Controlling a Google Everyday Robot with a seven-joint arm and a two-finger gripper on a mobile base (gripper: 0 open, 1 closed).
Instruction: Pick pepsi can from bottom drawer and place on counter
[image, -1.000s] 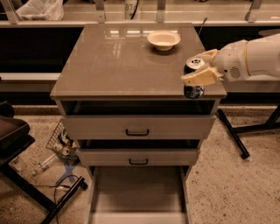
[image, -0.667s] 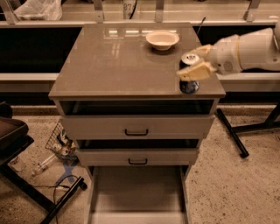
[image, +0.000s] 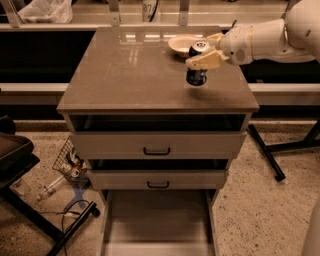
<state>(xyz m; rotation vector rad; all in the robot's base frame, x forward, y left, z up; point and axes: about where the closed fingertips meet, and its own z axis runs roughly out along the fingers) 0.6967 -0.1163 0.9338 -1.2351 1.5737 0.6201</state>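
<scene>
The pepsi can (image: 196, 76) is dark blue with a silver top and stands upright just over the right part of the counter (image: 135, 70). My gripper (image: 206, 53) comes in from the right on a white arm and is shut on the can's upper part, one cream finger across its front. I cannot tell whether the can's base touches the counter. The bottom drawer (image: 158, 222) is pulled out below, its flat floor bare.
A shallow cream bowl (image: 181, 44) sits on the counter just behind the can. Two upper drawers with black handles (image: 156, 151) stand slightly open. A black stand leg (image: 265, 152) is on the floor at right, and clutter and a black frame (image: 60, 172) at left.
My gripper has carried the can leftward and farther in over the counter, from near the right edge to just in front of the bowl.
</scene>
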